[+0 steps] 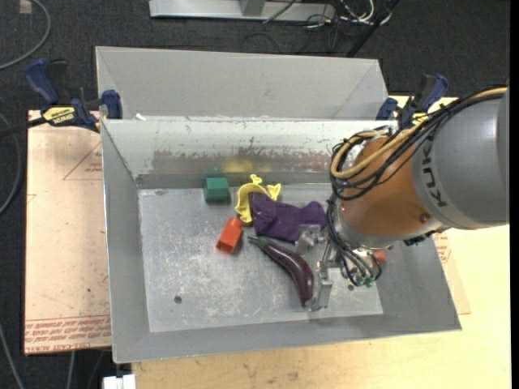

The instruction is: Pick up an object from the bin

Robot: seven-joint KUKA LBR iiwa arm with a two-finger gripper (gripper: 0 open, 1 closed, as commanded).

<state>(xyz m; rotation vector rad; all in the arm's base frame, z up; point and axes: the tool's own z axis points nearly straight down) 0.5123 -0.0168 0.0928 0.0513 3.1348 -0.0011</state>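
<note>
Gripper is down low in the lower right part of the bin. It hangs off the big grey arm that comes in from the right edge of the frame, with an orange-brown cover and a tangle of cables at the wrist. Honestly can't tell whether it's spread or pressed together from this angle, since the wrist hides too much of it.

Its lower end sits right at the lower end of a dark purple curved thing. That's a long eggplant-ish shape lying diagonally from the centre of the frame down toward the lower right. The two look like they're touching or just beside each other, and I can't say if it's actually gripped.

Just above that, a purple cloth is bunched up near the centre, its right side up against the wrist. A yellow floppy piece touches the cloth's upper left edge. A green block sits left of the yellow piece, close to the back wall and apart from it. An orange-red block lies tilted just left of the curved thing and a bit below the yellow piece. One small dark speck sits on the scratched floor at lower left.
</note>
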